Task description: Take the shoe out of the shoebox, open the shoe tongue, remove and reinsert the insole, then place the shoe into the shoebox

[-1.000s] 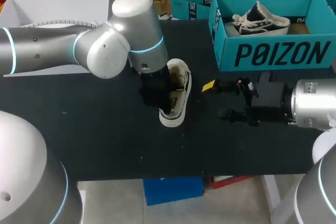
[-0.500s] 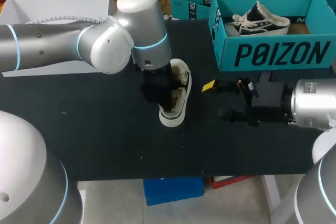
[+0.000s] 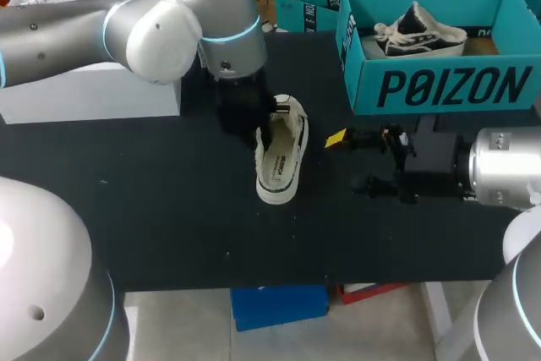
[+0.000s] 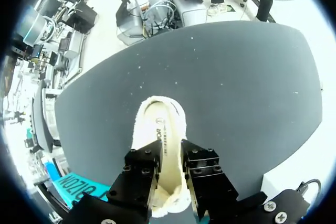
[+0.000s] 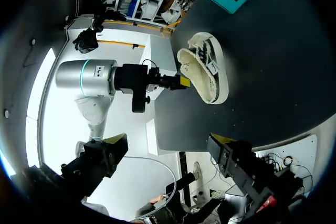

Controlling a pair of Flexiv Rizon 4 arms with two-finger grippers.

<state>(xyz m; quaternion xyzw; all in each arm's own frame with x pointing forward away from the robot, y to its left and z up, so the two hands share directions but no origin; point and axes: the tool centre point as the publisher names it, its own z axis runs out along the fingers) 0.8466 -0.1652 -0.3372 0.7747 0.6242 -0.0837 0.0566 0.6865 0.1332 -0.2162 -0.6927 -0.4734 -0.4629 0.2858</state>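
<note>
The white shoe (image 3: 281, 156) is lying sole-down near the middle of the black worktop (image 3: 169, 209), a little toward the far edge. Its laced end is pointing at that edge and its open mouth is facing up. The left claw (image 3: 243, 114) is hanging close against the shoe's left rim at the laced end, and from where I am standing I cannot tell whether it is gripping anything. The right claw (image 3: 348, 161) is waiting just beside the shoe on its right, gaping wide with nothing in it. The teal shoebox (image 3: 439, 86) is sitting at the far right corner, and a dark-and-white shoe (image 3: 420, 31) is taking up part of its floor. A white box (image 3: 84, 95) is standing at the far left edge, with the left arm (image 3: 127, 31) passing over it.
</note>
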